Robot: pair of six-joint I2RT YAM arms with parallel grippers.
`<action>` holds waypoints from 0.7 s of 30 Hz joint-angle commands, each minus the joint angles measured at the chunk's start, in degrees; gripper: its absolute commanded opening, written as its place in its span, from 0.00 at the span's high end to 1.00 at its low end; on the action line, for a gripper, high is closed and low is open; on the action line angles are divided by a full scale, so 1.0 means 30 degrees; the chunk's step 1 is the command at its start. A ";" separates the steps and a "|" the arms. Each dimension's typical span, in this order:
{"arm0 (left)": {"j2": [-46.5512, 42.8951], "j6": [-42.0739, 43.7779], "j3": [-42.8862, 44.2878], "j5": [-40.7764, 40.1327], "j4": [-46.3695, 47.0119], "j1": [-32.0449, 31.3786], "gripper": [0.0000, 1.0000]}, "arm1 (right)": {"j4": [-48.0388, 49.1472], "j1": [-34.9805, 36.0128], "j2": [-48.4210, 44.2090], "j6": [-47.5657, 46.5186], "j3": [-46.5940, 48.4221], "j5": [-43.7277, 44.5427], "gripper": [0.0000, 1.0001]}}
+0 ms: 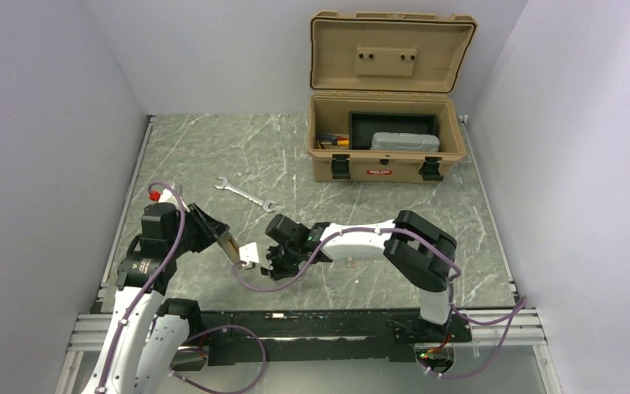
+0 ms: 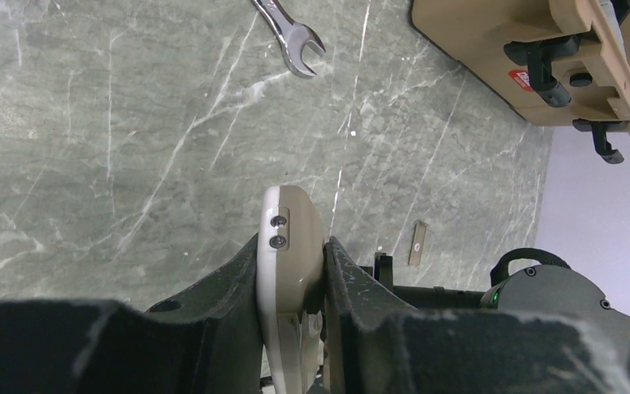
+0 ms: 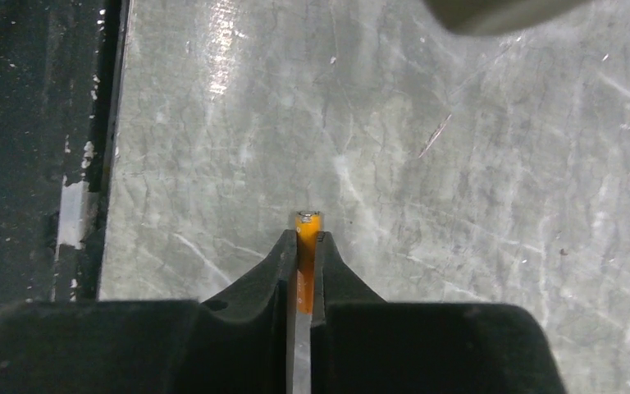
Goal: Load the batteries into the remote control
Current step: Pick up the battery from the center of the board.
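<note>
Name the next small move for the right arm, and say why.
Probably ease the right gripper toward the remote control. It is shut on a battery, and the left gripper holds the remote control on edge close by, off the table.

The scene is lit brightly and evenly from overhead, and only soft shadows are cast beneath the arms on the table [image 1: 213,148]. A white patch of glare is seen on the stone at the top left of the right wrist view. In both wrist views the near fingers [image 2: 213,320] are rendered dark, soft and grainy, while the remote control [image 2: 289,238] and the battery [image 3: 305,246] are kept reasonably sharp. A grey shape [image 3: 500,12] at the right wrist view's top edge is heavily blurred.
</note>
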 commanded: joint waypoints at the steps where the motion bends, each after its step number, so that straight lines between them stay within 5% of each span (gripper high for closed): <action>1: -0.0116 -0.0241 0.0064 -0.0115 0.0561 0.0124 1.00 | -0.1372 -0.0084 -0.0736 0.1154 -0.1067 -0.0738 0.97; 11: 0.0132 -0.0872 -0.0624 0.1574 0.2304 0.0111 1.00 | 0.1606 -0.0085 -0.7947 0.5438 -0.4059 0.0976 1.00; 21: -0.1283 -0.3022 -0.1087 0.6918 0.9972 -0.0468 1.00 | 0.2911 -0.0081 -1.7157 0.8464 -0.5035 -0.0288 1.00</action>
